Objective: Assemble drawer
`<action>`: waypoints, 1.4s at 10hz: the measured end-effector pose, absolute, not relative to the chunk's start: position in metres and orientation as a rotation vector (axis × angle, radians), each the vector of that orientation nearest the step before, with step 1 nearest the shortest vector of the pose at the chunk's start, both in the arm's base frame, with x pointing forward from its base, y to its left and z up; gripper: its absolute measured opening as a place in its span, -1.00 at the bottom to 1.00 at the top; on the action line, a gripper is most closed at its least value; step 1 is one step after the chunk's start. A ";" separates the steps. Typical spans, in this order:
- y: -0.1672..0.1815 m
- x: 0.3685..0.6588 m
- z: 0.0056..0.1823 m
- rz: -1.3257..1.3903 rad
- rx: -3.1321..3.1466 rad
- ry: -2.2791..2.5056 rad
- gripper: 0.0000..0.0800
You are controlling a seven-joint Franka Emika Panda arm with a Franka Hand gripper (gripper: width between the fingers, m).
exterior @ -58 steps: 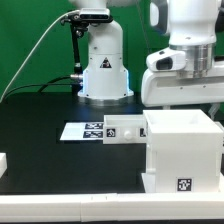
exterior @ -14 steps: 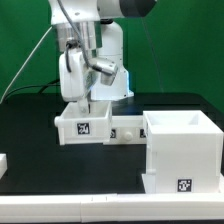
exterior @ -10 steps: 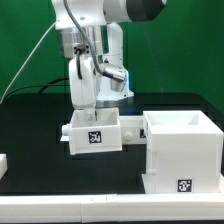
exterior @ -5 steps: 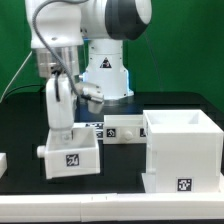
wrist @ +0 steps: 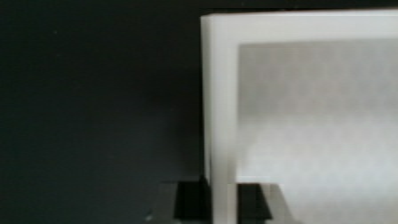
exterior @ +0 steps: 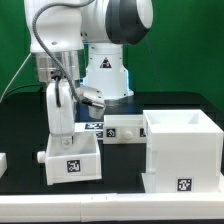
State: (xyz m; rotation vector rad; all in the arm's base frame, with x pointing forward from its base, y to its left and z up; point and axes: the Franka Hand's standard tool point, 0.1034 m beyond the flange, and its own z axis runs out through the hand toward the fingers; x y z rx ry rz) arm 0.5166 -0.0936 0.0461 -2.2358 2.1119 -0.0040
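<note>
In the exterior view, the gripper (exterior: 61, 136) is clamped on one wall of the small drawer box (exterior: 72, 160). The box is low at the exterior view's left, well apart from the larger housing (exterior: 182, 150).

In the wrist view, the fingertips (wrist: 192, 200) pinch that thin wall between them.

I'd say the box is being positioned. Next it needs releasing on the table there.

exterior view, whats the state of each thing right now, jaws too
jaws: shut on one wall of the small drawer box
small drawer box: upright, open side up, held; cannot tell whether it touches the table
large box: upright, open top, standing free on the table
small tagged part: lying loose beside the large box
marker board: flat, partly hidden behind the small drawer box
</note>
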 end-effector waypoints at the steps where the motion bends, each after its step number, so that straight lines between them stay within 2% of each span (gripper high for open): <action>1: -0.094 0.516 0.045 -0.002 -2.236 2.114 -0.90; 5: -0.095 0.529 0.027 -0.014 -2.233 2.136 -0.90; 7: -0.094 0.528 0.026 -0.010 -2.241 2.130 -0.90; 8: -0.094 0.528 0.026 -0.009 -2.242 2.130 -0.66; 10: -0.093 0.529 0.027 -0.010 -2.246 2.123 0.03; 11: -0.091 0.530 0.034 -0.030 -2.262 2.087 0.03; 12: -0.093 0.528 0.043 -0.078 -2.289 2.026 0.45; 14: -0.093 0.523 0.057 -0.119 -2.328 1.941 0.61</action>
